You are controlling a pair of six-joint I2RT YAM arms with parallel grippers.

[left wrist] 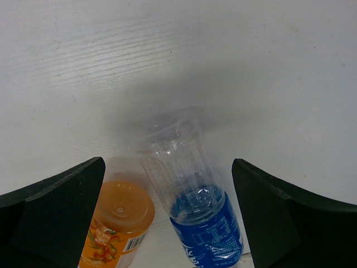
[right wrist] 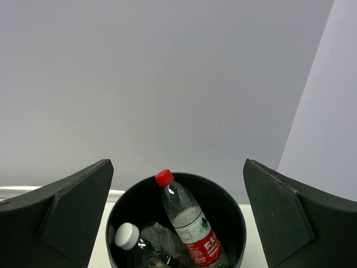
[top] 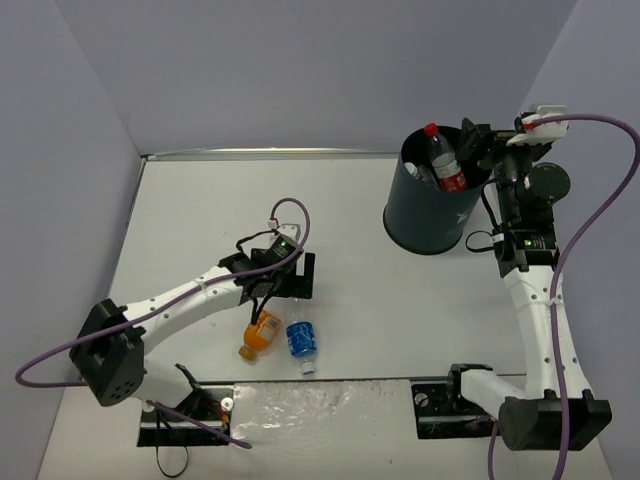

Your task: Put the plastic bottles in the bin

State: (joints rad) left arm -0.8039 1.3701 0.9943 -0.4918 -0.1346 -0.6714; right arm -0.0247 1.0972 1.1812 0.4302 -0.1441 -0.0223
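Blue-labelled clear plastic bottle (left wrist: 195,190): on the table below left fingers (left wrist: 56,218), spread open.
Dark cylindrical bin (right wrist: 226,206): under right fingers (right wrist: 290,223), apart, holding nothing.

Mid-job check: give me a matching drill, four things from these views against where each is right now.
1 red-labelled bottle
2 orange bottle
3 blue-labelled bottle
4 right gripper

A open, up by the bin
B lying on the table, left of the pair in the top view
C leaning inside the bin
D lying on the table, right of the pair

Pairs: 1-C, 2-B, 3-D, 4-A
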